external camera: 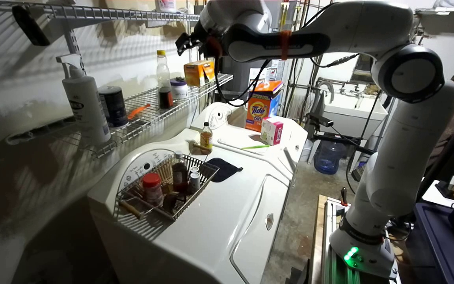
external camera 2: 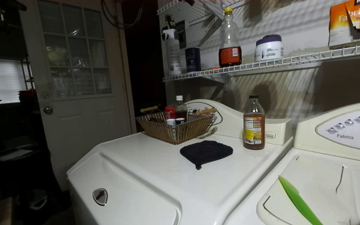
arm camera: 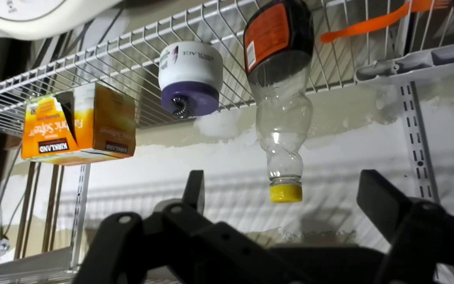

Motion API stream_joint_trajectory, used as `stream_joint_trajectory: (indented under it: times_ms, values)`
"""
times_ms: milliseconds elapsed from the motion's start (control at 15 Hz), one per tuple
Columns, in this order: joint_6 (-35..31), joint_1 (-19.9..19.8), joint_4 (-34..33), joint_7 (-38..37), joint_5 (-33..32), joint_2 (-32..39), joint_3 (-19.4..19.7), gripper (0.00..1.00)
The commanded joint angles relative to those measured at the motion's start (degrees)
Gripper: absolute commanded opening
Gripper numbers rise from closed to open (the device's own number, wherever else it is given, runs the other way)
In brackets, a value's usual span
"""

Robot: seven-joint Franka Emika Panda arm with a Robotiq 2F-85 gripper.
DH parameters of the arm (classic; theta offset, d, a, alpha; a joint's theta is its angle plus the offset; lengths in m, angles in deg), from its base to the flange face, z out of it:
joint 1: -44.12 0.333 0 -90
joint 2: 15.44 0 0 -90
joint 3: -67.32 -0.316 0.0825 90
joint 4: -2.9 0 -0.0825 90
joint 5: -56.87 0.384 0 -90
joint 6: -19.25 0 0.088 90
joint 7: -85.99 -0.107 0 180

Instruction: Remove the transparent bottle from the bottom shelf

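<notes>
The transparent bottle (external camera: 164, 81) has a yellow cap, a clear upper part and dark liquid with a red label below. It stands upright on the wire bottom shelf (external camera: 144, 125), and also shows in an exterior view (external camera 2: 230, 40). The wrist view is upside down; there the bottle (arm camera: 282, 98) hangs cap-down from the shelf (arm camera: 144, 39). My gripper (arm camera: 282, 183) is open and empty, with the cap seen in the gap beyond the fingertips, not touching. In an exterior view the gripper (external camera: 183, 43) is higher than the cap and apart from it. The gripper is out of view in the remaining exterior view.
Beside the bottle stand a purple-lidded white jar (arm camera: 191, 75) and a fabric softener box (arm camera: 77, 126). On its other side are an orange utensil (arm camera: 376, 25), a dark can (external camera: 112, 106) and a white pump bottle (external camera: 87, 106). An upper wire shelf (external camera: 132, 14) hangs above.
</notes>
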Motion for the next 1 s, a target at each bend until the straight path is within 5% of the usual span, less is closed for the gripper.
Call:
stream_joint_trajectory:
  times_ms: [0, 333, 400, 933]
  values:
    - [-1.49, 1.41, -8.18, -5.54, -8.16, 7.49, 0.09, 1.00]
    - [-2.31, 3.16, -15.66, -10.35, -16.88, 14.99, 1.09, 1.00]
    - [-2.05, 1.92, -10.10, -8.11, -13.36, 10.76, 0.16, 1.00]
    - [-2.08, 2.43, -13.90, -8.73, -15.01, 13.91, 0.44, 1.00]
